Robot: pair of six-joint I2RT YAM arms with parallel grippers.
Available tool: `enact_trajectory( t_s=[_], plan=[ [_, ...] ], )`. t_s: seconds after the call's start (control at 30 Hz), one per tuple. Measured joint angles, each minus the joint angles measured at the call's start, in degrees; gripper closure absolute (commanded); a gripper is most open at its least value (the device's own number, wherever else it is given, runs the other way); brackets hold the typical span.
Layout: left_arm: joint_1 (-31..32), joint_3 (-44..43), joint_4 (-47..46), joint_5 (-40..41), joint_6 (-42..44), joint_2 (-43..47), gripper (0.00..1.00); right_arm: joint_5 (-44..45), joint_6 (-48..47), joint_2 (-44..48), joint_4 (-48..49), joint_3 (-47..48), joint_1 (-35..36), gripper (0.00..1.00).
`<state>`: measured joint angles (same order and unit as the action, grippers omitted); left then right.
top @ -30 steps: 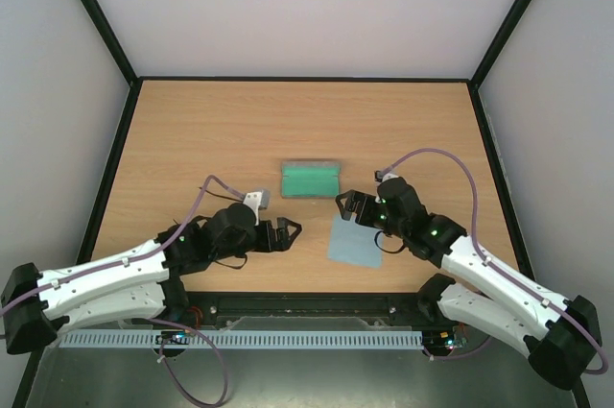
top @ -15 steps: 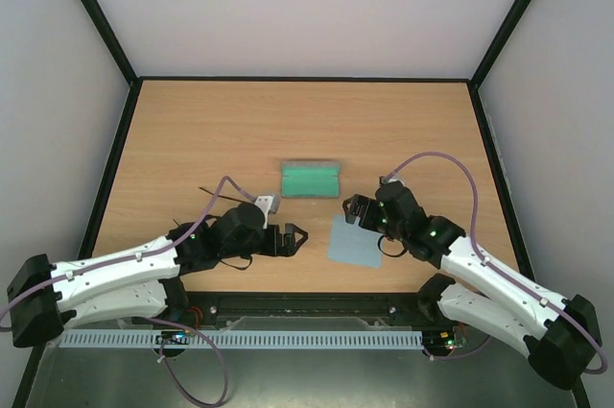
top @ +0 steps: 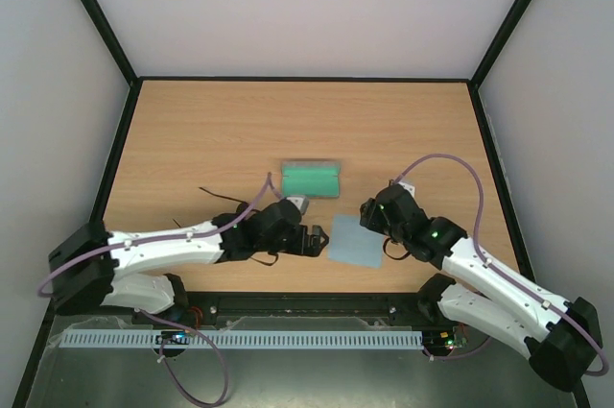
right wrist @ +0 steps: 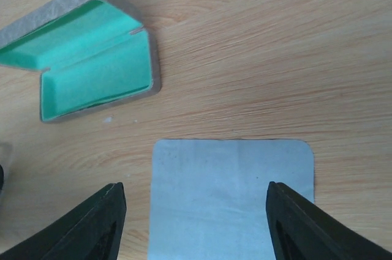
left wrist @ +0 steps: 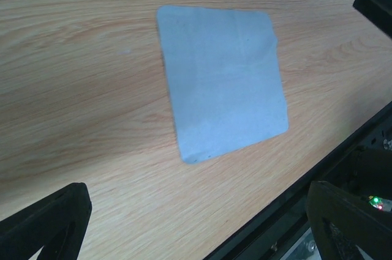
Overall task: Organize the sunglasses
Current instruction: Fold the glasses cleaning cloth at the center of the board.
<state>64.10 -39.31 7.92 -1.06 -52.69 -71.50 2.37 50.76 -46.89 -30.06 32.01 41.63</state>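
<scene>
- Swinging right across the near side of the worktop (top: 288,120), the left arm has brought the left claw (top: 315,238) from well to the near-left of the open glasses case (top: 312,180) to just nearer than it. The right claw (top: 367,217) has drawn back a little, to the case's near-right.
- Both claws are spread and hold nothing; each wrist view shows its two dark fingers wide apart over bare wood and fabric.
- Between the two claws, nearer than the case, the light blue cleaning cloth (top: 357,240) lies flat. Its left edge is just beside the left claw.
- The case stands open, and its green lining shows nothing inside.
- The sunglasses (top: 209,193) appear only as thin dark strokes well to the left of the case, beside the left arm. Their lenses cannot be made out, and neither claw is near them.
- Judged from this, the step in hand is about the cloth, not the glasses, so the task looks to be at an early stage.
- Lifting the cloth would call for a fingertip working under one edge or corner, since it lies thin and flat.
- The glasses would then call for a light pinch on the frame before they go into the green lining.
</scene>
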Motion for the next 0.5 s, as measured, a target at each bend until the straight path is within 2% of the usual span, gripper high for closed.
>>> enact_trajectory(
  t_s=[0.1,0.17,0.37,0.5],
  plan=[
    [0.44,-3.65,-0.66,0.02,0.46,-5.14,0.05,1.6,0.55,-0.96,-0.07,0.0,0.0,0.45],
    [0.48,-5.53,-1.01,0.04,1.03,-7.67,0.09,2.45,1.22,-2.75,0.07,-0.02,0.0,0.46],
    [-1.14,-9.2,-1.79,0.17,3.69,-12.7,0.28,3.96,2.51,-5.81,1.11,-1.2,-0.74,0.49],
    [-2.43,-10.78,-2.95,0.09,5.64,-15.39,0.44,4.46,2.6,-5.84,1.49,-1.44,-4.33,0.54]
  ],
)
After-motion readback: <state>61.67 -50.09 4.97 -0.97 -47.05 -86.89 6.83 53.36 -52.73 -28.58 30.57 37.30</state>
